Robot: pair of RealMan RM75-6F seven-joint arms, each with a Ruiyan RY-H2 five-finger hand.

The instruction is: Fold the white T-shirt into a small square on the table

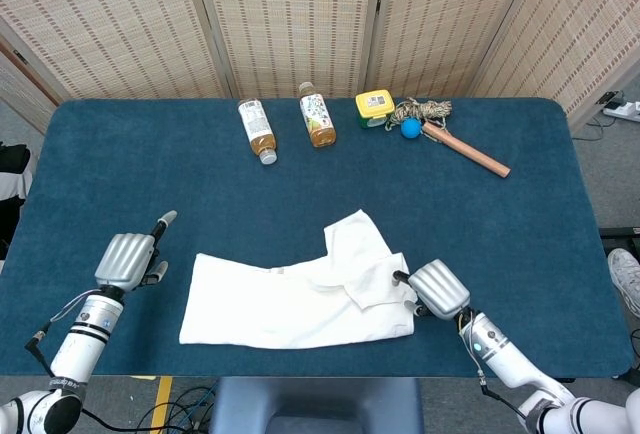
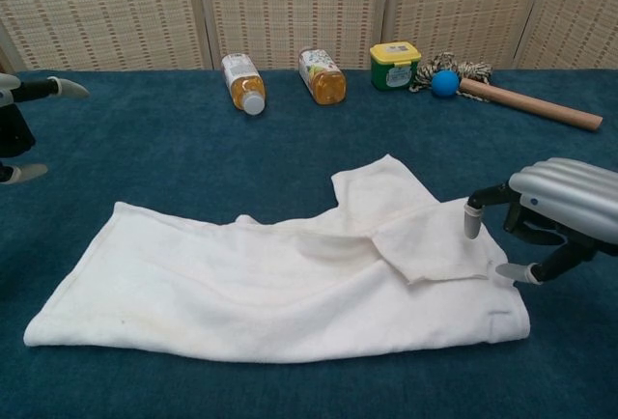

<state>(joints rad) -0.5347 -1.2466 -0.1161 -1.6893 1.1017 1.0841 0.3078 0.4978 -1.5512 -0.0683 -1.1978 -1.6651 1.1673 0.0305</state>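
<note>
The white T-shirt (image 1: 300,299) lies partly folded as a long band on the blue table, one sleeve (image 2: 425,240) flapped over its right end. My right hand (image 2: 555,211) hovers at the shirt's right edge, with a fingertip (image 2: 471,218) over the sleeve and the thumb by the hem. Its fingers are apart and grip nothing. In the head view the right hand (image 1: 438,289) sits at the shirt's right corner. My left hand (image 1: 128,259) stays open above the table, apart from the shirt's left end, and the chest view shows only its edge (image 2: 14,120).
Two bottles (image 1: 257,130) (image 1: 317,114) lie at the back of the table (image 1: 560,214). Beside them are a yellow-lidded jar (image 1: 374,105), a blue ball (image 1: 410,128) with rope, and a wooden stick (image 1: 468,150). The table's near edge runs just below the shirt.
</note>
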